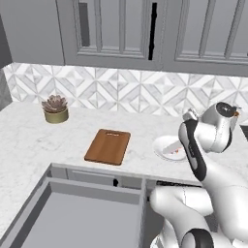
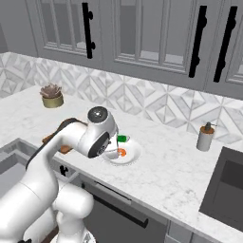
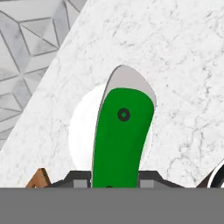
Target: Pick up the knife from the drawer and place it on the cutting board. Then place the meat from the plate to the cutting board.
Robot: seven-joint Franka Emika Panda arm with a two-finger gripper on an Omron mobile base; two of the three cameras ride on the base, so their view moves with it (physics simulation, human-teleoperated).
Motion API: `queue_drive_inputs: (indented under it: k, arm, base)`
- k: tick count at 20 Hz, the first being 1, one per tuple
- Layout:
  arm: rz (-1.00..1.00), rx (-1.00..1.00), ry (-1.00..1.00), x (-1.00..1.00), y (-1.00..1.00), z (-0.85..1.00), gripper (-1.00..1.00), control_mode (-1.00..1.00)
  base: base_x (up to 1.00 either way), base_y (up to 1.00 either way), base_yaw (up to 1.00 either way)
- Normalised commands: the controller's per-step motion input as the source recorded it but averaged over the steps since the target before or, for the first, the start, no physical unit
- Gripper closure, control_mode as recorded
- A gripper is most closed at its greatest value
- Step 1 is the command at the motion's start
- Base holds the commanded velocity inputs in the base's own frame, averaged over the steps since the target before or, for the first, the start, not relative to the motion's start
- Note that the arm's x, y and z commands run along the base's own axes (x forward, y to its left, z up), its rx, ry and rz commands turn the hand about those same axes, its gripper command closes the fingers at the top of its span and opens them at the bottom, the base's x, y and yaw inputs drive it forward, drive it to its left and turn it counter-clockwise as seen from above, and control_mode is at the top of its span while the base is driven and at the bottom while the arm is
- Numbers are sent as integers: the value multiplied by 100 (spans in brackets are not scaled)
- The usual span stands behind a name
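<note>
On the marble table (image 1: pixel 29 131), going near to far: the drawer (image 1: pixel 72 213) stands open and bare, the board (image 1: pixel 108 146) lies past it, and the plate (image 2: pixel 135 151) with the meat (image 2: pixel 122 152) sits to its right. The pincer (image 3: pixel 114 178) is clamped on the knife (image 3: pixel 120 140), held over the plate. I judge the knife should be carried left, lowered flat onto the board, then released.

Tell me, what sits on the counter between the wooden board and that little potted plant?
Nothing: bare marble lies between the cutting board and the potted plant, seen from the left base view.

Matt wooden cutting board (image 1: pixel 108 146) on veined marble counter (image 1: pixel 29 140).
</note>
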Motion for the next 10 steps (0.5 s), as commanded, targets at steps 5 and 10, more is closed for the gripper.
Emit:
queue_drive_inputs:
  k: [5, 10]
  arm:
    - [7, 0, -7, 16, 65, 0, 100, -100]
    - [-1, 2, -1, 87, 78, 2, 100, -100]
  base:
    - [0, 17, 4]
    - [0, 0, 0]
